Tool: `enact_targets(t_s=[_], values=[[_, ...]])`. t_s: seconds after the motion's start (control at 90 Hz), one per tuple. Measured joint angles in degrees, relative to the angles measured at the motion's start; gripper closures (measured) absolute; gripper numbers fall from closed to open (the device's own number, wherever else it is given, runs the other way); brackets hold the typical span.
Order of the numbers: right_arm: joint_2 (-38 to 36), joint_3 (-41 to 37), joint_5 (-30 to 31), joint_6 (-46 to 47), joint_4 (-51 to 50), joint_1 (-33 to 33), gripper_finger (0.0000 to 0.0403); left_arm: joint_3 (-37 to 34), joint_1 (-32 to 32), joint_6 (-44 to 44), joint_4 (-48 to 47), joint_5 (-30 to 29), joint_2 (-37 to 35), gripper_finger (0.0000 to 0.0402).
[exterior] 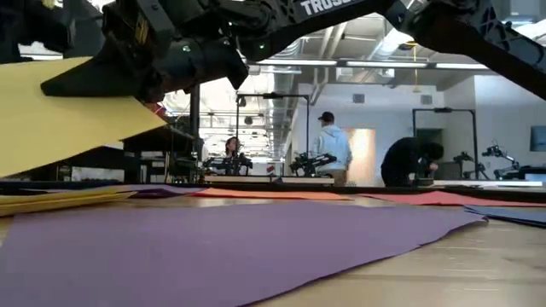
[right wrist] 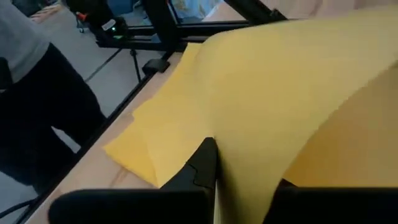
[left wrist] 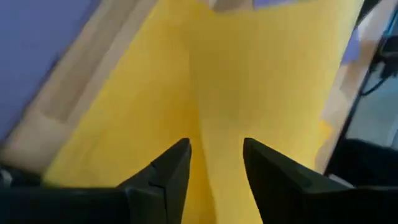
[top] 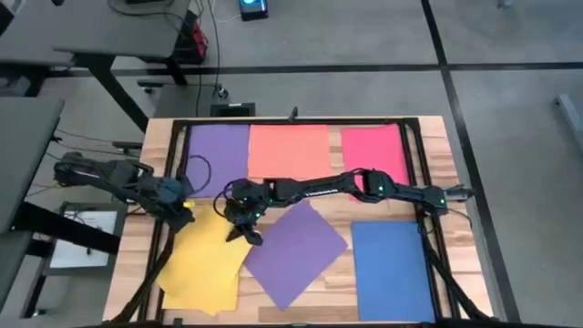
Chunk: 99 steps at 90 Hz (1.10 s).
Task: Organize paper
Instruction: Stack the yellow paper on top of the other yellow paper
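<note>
From here I count 7 coloured sheets on the table: 2 purple, one (top: pixel 219 150) squared at the back and one (top: pixel 295 251) lying skewed in front; 2 yellow sheets, one overlapping the other; 1 salmon-orange sheet (top: pixel 289 150); 1 pink-red sheet (top: pixel 373 150); 1 blue sheet (top: pixel 393 271). 2 dark arms reach over them. 3 people stand beyond.

Bright overhead light, blurred wrist views

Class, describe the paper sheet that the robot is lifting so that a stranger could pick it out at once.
Look at the wooden table, at its front left corner. A yellow sheet lies there beside the tilted purple sheet. It is the upper of two yellow ones, and the right gripper pinches its raised edge.
</note>
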Motion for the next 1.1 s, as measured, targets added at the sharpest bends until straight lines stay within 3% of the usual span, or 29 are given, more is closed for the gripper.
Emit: enact_targets(t_s=[0.267,0.611,0.689,0.833,1.011,1.1], values=[[0.00,0.00,0.15,0.03,-0.26,0.04,0.0403,-6.93,0.02,1.29,6.28,3.80,-3.00,0.0264],[0.08,0.00,0.11,1.51,-0.24,0.11,0.0403,-5.54,0.02,3.77,6.95,4.44,-2.87,0.0264],[0.62,0.02,0.07,7.73,-0.13,-0.17,0.0403,-4.21,0.02,3.98,5.76,4.44,-2.79,0.0265],[1.20,-0.02,-0.09,28.73,-0.92,-1.35,0.0403,-2.32,0.02,3.66,4.01,4.44,-2.54,0.0265],[1.14,0.00,-0.09,45.00,3.75,-2.63,0.0400,-2.14,0.02,3.88,3.05,4.42,-2.51,0.0265],[1.14,0.00,-0.09,48.86,3.81,-2.97,0.0379,-2.14,0.02,3.93,3.10,4.42,-2.51,0.0265]])
